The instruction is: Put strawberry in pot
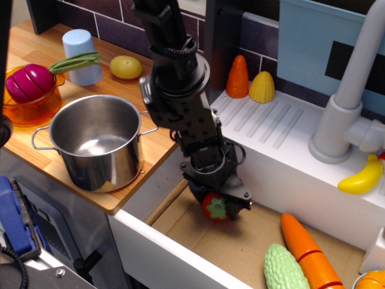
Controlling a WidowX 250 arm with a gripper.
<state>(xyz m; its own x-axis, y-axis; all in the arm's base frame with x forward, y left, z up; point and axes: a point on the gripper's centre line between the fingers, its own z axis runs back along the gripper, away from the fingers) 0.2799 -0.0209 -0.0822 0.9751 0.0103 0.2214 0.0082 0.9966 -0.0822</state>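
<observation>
The strawberry (215,206), small and red with a green leaf cap, is in the sink basin, between the fingers of my black gripper (218,205). The gripper is closed around it, low in the basin. The shiny steel pot (96,142) with two wire loop handles stands empty on the wooden counter to the left of the gripper.
An orange bowl (24,108) with a magenta radish sits left of the pot. A blue cup (82,56) and a yellow lemon (126,67) stand behind. A carrot (307,250) and a green gourd (284,269) lie in the basin. The faucet (352,90) and banana (361,176) are at right.
</observation>
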